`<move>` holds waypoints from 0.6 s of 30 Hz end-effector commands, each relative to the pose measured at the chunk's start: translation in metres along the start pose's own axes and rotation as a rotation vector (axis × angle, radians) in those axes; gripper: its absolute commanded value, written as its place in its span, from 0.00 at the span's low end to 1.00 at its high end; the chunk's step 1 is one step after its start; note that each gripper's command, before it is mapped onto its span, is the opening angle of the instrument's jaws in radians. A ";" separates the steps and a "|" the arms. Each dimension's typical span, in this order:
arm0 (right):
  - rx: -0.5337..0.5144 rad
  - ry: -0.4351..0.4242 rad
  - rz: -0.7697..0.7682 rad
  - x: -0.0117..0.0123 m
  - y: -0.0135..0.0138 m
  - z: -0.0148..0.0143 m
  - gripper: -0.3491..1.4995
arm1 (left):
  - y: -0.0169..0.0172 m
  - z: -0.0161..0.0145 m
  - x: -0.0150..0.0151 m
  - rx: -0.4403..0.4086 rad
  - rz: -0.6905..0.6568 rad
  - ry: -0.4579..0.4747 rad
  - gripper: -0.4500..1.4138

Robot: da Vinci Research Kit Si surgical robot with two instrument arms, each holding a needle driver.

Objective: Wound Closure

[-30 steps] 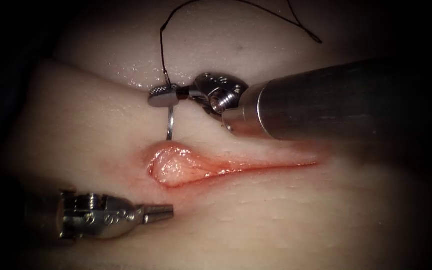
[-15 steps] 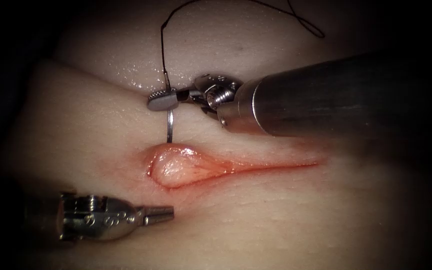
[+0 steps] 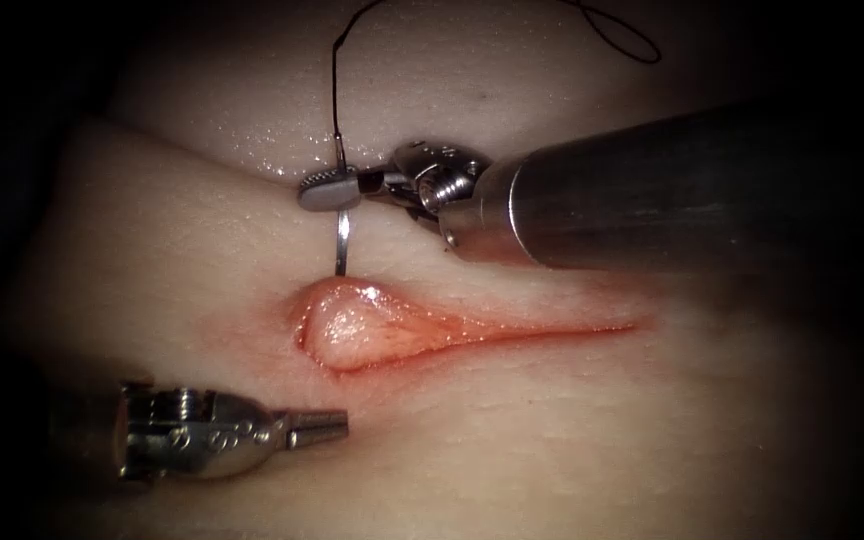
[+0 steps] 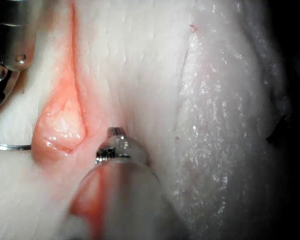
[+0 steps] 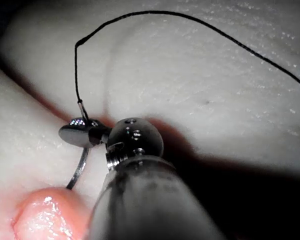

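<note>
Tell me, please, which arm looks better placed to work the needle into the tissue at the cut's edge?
Right, most likely. The right arm's tool holds the needle near its thread end, its tip at the tissue just above the cut. The left arm's tool lies below the cut, holding nothing.

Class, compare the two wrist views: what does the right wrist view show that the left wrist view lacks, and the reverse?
Right wrist view's own: the thread arcing from the needle tail, and the right tool, jaws shut on the needle near that tail. Left wrist view's own: the left tool, jaws shut, holding nothing. Shared: needle, its tip at the tissue beside the cut; entry unclear.
</note>
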 end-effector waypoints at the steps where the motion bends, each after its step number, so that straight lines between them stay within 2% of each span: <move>1: -0.001 -0.003 -0.036 -0.0003 0.0006 0.0008 0.00 | 0.0005 0.0009 -0.0001 -0.002 0.000 0.000 0.00; 6: 0.009 -0.005 -0.049 -0.0005 0.0005 0.0010 0.00 | 0.0005 0.0009 -0.0001 -0.002 -0.001 0.000 0.00; 8: 0.032 0.002 0.022 -0.0006 0.0003 0.0012 0.00 | 0.0005 0.0009 -0.0001 -0.002 -0.001 0.000 0.00; 9: 0.059 0.017 0.104 -0.0007 0.0000 0.0014 0.00 | 0.0005 0.0009 -0.0001 -0.002 -0.001 0.000 0.00; 18: 0.148 0.009 0.380 -0.0018 -0.0015 0.0021 0.00 | 0.0005 0.0009 -0.0001 -0.004 0.000 -0.002 0.00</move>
